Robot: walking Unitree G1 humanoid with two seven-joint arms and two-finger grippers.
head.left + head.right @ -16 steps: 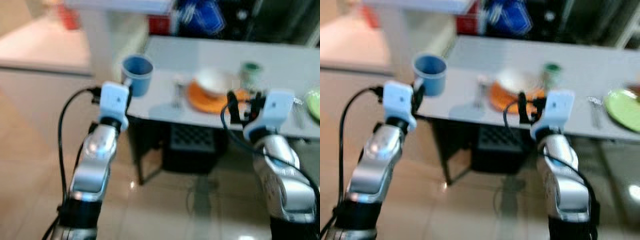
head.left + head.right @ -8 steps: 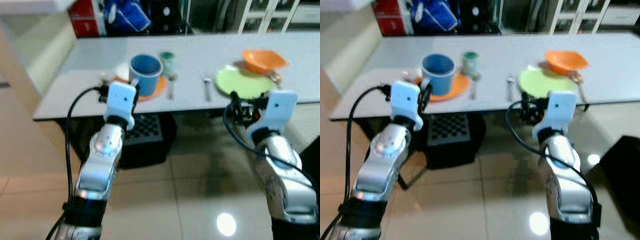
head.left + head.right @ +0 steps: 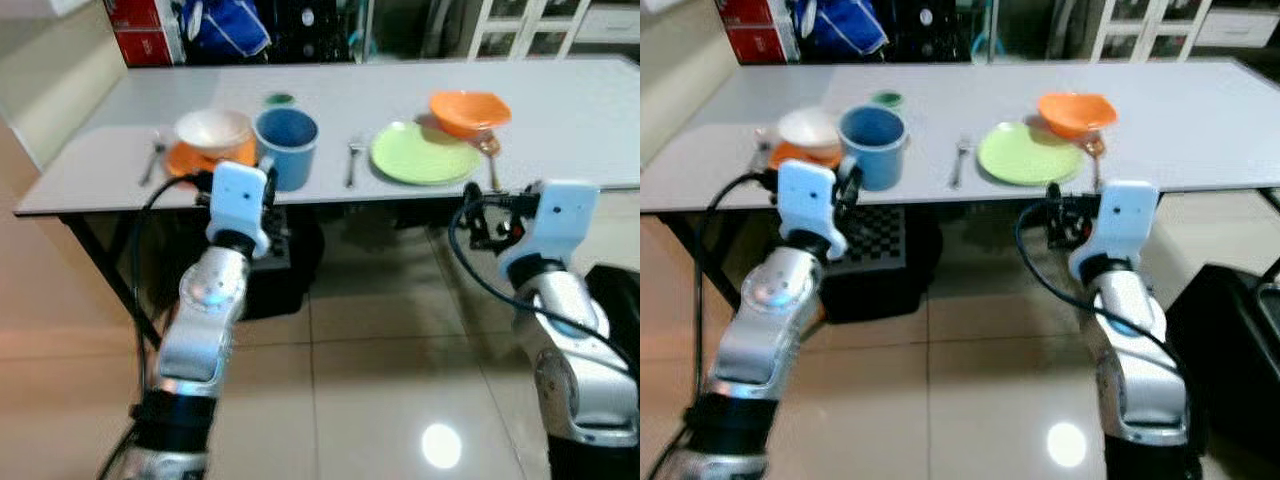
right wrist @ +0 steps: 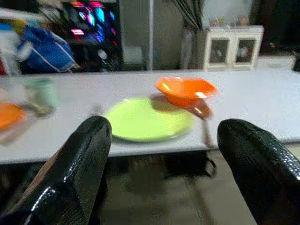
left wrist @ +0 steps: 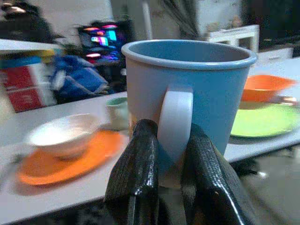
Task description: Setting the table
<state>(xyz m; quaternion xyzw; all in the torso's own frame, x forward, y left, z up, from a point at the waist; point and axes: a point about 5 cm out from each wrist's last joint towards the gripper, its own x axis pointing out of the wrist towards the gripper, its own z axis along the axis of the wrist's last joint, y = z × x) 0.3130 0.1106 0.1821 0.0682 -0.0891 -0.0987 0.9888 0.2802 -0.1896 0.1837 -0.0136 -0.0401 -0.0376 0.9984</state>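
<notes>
The left pincer (image 5: 164, 164) grips the pale handle of a blue plastic mug (image 5: 190, 89), its two black fingers (image 5: 136, 173) clenched on either side of the handle, and holds the mug upright in front of the near edge of a long pale grey worktop (image 3: 330, 195). The wrist camera looks at the mug from the handle side and sees only the upper inner wall inside it; the head camera looks down into its mouth, where the interior appears dark blue, and what it holds cannot be told. The right pincer (image 4: 159, 154) hangs released below the worktop's edge, its fingers (image 4: 70, 178) spread wide apart and gripping nothing, over a glossy beige tiled floor (image 3: 380, 380).

On the worktop, to the robot's left of the mug, a white ceramic bowl (image 3: 212, 129) sits on a flat orange plate (image 3: 190, 158); the bowl's contents cannot be made out. A fork or spoon (image 3: 153, 162) lies just beside that plate on its outer side. A second piece of silver cutlery (image 3: 352, 160) lies between the mug and a round lime-green plate (image 3: 425, 157), which lies bare. Just behind the green plate stands an orange bowl (image 3: 469, 108), touching or overlapping its far rim, with a spoon (image 3: 490, 160) beside it. A small pale green cup (image 5: 117, 112), largely hidden behind the mug in the head views, stands clear in the left wrist view, beyond the white bowl.

Farther back, a blue bag (image 3: 225, 25) and a red box (image 3: 130, 20) sit behind the worktop, and the right wrist view adds a white cabinet (image 4: 229, 47) against the far wall.
</notes>
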